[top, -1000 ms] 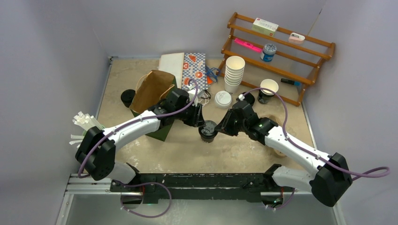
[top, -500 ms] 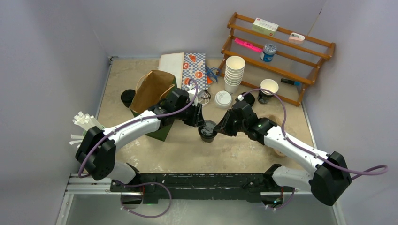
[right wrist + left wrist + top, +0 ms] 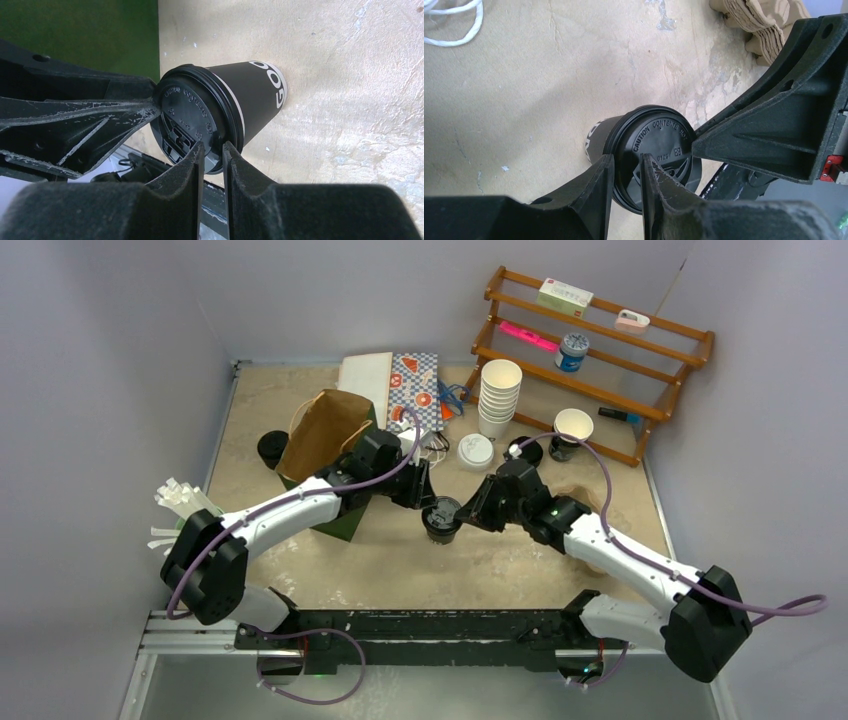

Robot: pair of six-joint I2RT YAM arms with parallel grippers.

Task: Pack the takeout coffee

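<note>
Black cup, black lid: takeout coffee [image 3: 441, 518] stands upright on the tabletop [image 3: 400, 560], midway between both arms. Its lid rim is pinched by the left hand [image 3: 626, 162] on one side and the right hand [image 3: 214, 147] on the opposite side, fingers nearly closed.

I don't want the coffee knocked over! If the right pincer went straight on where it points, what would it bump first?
The black lid of the coffee cup: the right pincer pinches its rim. Right behind, probably, waits the left pincer.
</note>
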